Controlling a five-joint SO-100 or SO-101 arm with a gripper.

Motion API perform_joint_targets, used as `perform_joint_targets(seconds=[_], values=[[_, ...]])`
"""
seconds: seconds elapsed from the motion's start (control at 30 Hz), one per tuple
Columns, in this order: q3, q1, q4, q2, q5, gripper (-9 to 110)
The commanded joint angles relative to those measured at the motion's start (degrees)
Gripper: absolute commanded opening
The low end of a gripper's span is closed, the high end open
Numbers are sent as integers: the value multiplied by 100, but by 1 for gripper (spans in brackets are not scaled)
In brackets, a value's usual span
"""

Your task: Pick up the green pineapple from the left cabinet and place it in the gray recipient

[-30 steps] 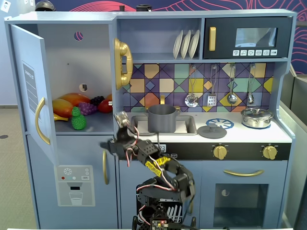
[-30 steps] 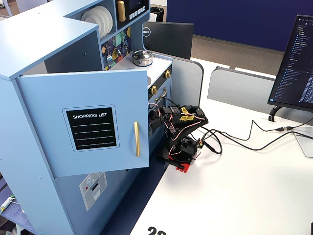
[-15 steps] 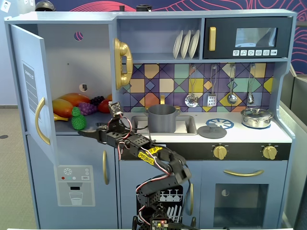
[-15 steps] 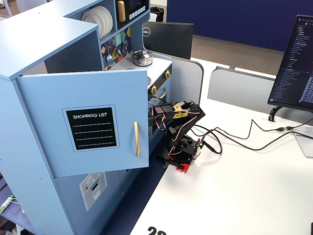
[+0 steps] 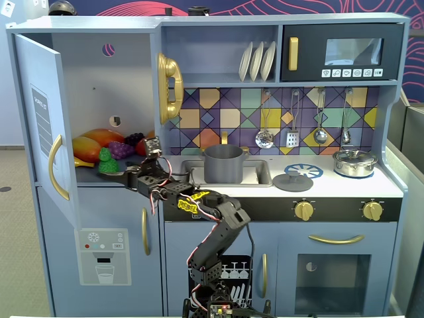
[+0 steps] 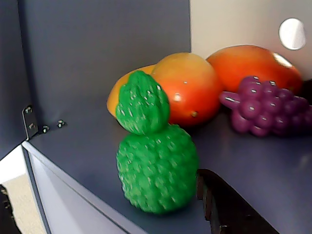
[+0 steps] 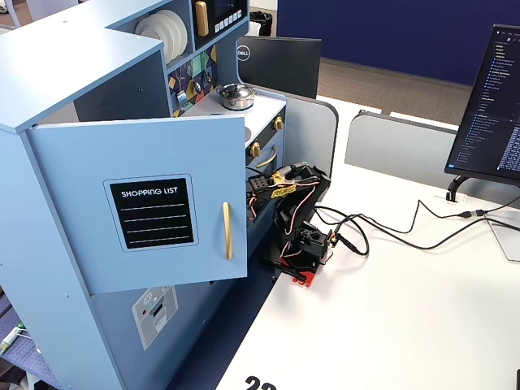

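The green pineapple (image 5: pixel 106 161) stands upright near the front edge of the left cabinet's shelf (image 5: pixel 89 177). The cabinet door (image 5: pixel 41 126) is swung wide open. In the wrist view the pineapple (image 6: pixel 156 168) fills the middle. My gripper (image 5: pixel 114 173) reaches into the cabinet and is open. One black finger (image 6: pixel 229 207) is right beside the pineapple's right side, and a dark sliver at the lower left edge looks like the other jaw. The gripper's midpoint (image 6: pixel 105 187) lies just left of the fruit. The gray recipient (image 5: pixel 223 163) stands in the sink. In a fixed view the door (image 7: pixel 154 211) hides the gripper.
Orange mangoes (image 6: pixel 187 87) and a purple grape bunch (image 6: pixel 263 107) lie behind the pineapple. A gold phone (image 5: pixel 169 86) hangs on the cabinet's right wall. A gray lid (image 5: pixel 293 180) and a shiny silver pot (image 5: pixel 354 161) sit on the counter. The arm base (image 7: pixel 305 248) stands on a white table.
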Motion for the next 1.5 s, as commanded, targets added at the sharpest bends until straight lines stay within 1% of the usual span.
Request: perform_joint_targets(seconds=[0.0, 0.47, 1.2, 1.33, 1.47], values=[[-624, 70, -255, -272, -79, 47], [-1266, 193, -237, -1107, -369, 47], [-2566, 325, 193, -2355, -360, 44], [-2795, 325, 237, -2558, -352, 43], [-3023, 290, 255, -2725, -352, 39]])
